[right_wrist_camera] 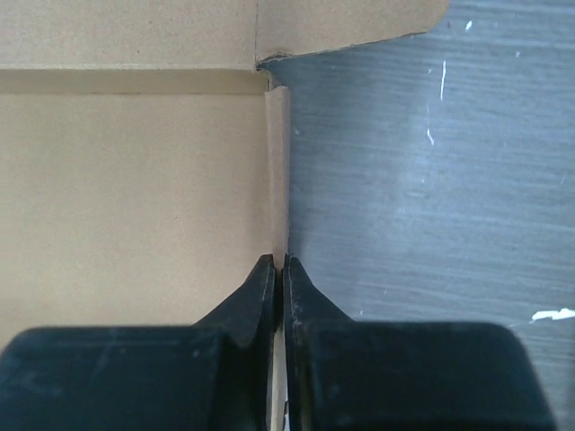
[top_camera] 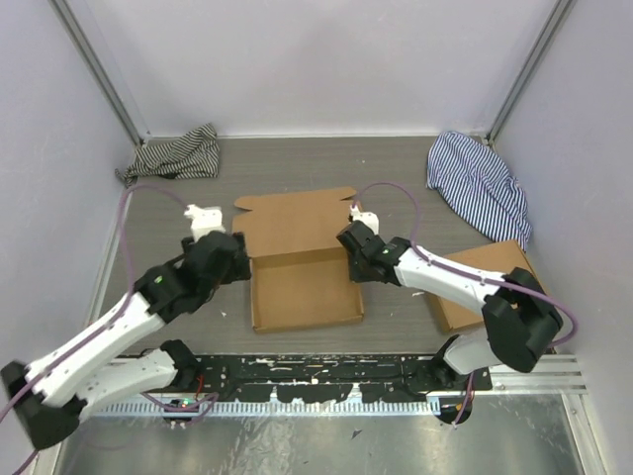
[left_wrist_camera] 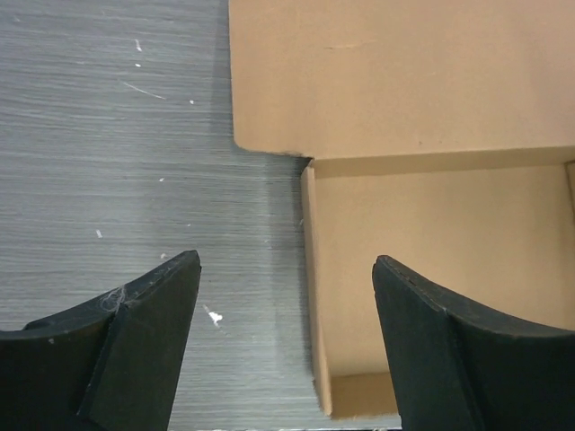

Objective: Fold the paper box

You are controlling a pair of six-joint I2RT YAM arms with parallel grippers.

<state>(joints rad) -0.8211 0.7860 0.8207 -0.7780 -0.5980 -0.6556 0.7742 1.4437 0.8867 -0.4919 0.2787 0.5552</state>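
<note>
Grey wood-grain desk (top_camera: pixel 396 168), white specks and scratches on it. Pale walls on three sides, metal posts in the two back corners. Black mounting plate (top_camera: pixel 326 371) along the near edge carries both arm bases.

Paper box (top_camera: pixel 302 282) sits mid-desk between the arms. Base is flat, left and right side walls stand up, and the rear flap with rounded tabs lies flat toward the back wall.

Left gripper (left_wrist_camera: pixel 286 269) is spread wide, to either side of the box's left wall as seen from the wrist: one finger over bare desk, the other over the box floor. Neither finger touches the wall. Can't tell if the one over the floor touches the box elsewhere.

Right gripper (right_wrist_camera: pixel 279 262) is pressed together, pinching the top edge of the box's right wall.

Second cardboard box (top_camera: pixel 492 259) is on the right, partly under the right arm and apart from the first. One striped cloth (top_camera: pixel 173 153) is bunched in the back-left corner, another striped cloth (top_camera: pixel 480 183) back-right.
</note>
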